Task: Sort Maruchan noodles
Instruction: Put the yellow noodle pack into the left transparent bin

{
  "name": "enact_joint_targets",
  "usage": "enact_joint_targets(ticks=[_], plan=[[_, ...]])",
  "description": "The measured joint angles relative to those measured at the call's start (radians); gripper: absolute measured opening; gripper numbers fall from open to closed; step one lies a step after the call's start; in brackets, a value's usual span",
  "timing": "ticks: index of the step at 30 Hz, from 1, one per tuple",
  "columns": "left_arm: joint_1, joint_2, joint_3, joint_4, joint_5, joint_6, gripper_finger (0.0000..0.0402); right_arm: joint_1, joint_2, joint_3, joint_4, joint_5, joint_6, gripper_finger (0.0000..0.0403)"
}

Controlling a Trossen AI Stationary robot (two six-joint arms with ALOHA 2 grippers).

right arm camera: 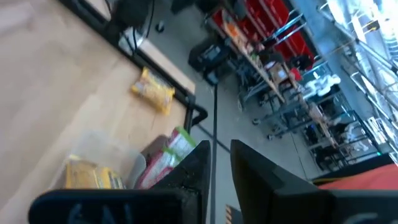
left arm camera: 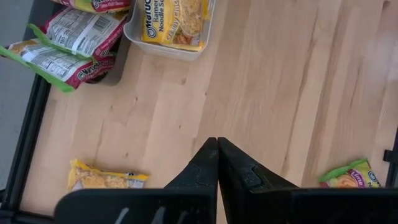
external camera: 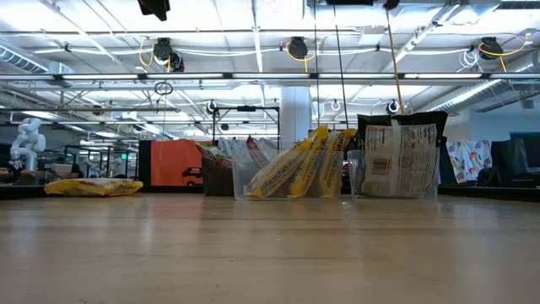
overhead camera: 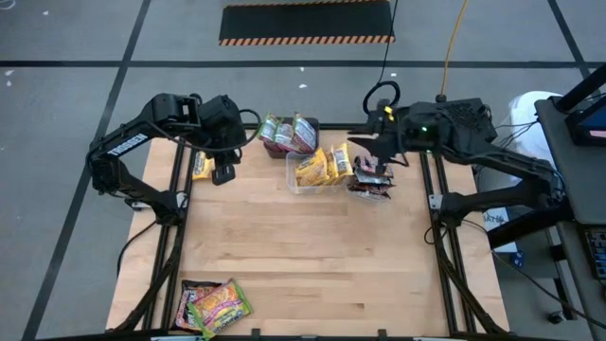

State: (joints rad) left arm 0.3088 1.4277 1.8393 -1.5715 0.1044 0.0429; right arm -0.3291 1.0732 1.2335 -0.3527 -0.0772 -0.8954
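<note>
Maruchan noodles stand sorted at the table's far edge. Green-edged packets [overhead camera: 289, 133] lean in a dark box. Yellow ones [overhead camera: 317, 169] stand on edge in a clear tub [left arm camera: 163, 48]. Dark ones [overhead camera: 371, 180] fill a second clear tub [external camera: 396, 192]. One loose yellow packet [overhead camera: 201, 167] lies flat at the far left. More packets [overhead camera: 213, 305] lie at the near left. My left gripper [left arm camera: 217, 146] hangs shut and empty above the wood beside the loose yellow packet [left arm camera: 106, 179]. My right gripper [right arm camera: 221, 158] is raised above the tubs, open and empty.
Bare wood fills the middle and the near right of the table [overhead camera: 322, 256]. Black frame rails run along the table's left side [overhead camera: 175, 237] and right side [overhead camera: 445, 246]. Cables hang behind the far edge [overhead camera: 383, 90].
</note>
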Motion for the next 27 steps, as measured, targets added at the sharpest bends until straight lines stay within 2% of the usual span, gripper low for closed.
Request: enact_joint_targets(ticks=[5, 8, 13, 18, 23, 27], plan=[[0.000, 0.000, 0.000, 0.000, 0.013, -0.033, 0.0006, 0.038, -0.042, 0.000, 0.000, 0.000, 0.048, 0.0059], [0.000, 0.004, 0.000, 0.000, -0.025, -0.098, 0.0016, 0.059, -0.053, 0.000, -0.002, 0.000, 0.049, 0.0059], [0.000, 0.015, 0.000, 0.000, -0.042, -0.175, 0.0053, 0.088, -0.057, 0.000, -0.002, 0.003, 0.047, 0.0059], [0.000, 0.025, -0.024, 0.001, -0.077, -0.181, 0.0094, 0.097, -0.057, 0.000, 0.000, 0.010, 0.039, 0.0059], [0.000, 0.030, -0.166, 0.002, -0.179, -0.226, 0.0114, 0.097, -0.057, 0.000, 0.003, 0.100, 0.038, 0.0059], [0.000, 0.026, -0.319, 0.003, -0.294, -0.337, 0.0115, 0.097, -0.056, 0.000, 0.003, 0.133, 0.038, 0.0059]])
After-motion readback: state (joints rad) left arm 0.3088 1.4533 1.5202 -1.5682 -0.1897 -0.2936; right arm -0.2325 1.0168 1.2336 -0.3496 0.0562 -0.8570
